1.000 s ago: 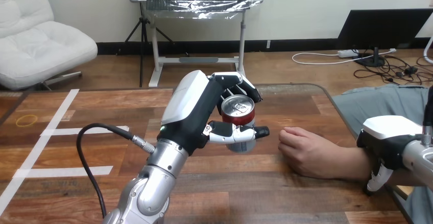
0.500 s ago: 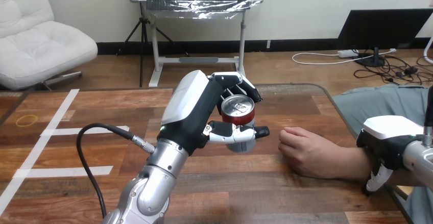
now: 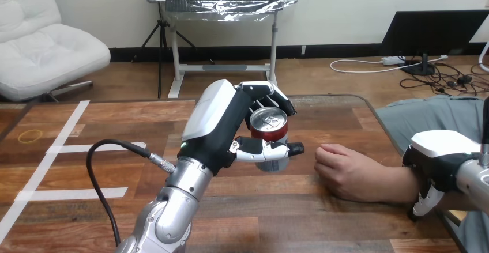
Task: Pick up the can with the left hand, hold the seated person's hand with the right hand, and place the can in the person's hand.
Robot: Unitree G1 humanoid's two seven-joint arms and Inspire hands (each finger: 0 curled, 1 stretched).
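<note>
At the far left of the wooden table point(image 3: 323, 218) lie strips of pale tape point(image 3: 63, 146) and a small yellow ring point(image 3: 30, 136). The left arm point(image 3: 173, 207) rises from the bottom edge toward the table's middle. The left hand point(image 3: 216, 126) is clamped round the can point(image 3: 269, 127), fingers wrapped over its far side and the thumb point(image 3: 262, 149) across its near side. The can is red with a silver top and stands upright in that grip. Just to its right, apart from it, the person's hand point(image 3: 346, 172) rests on the table, loosely curled. At the right edge the right hand point(image 3: 438, 149) sits over the person's forearm, its thumb curled down the near side.
</note>
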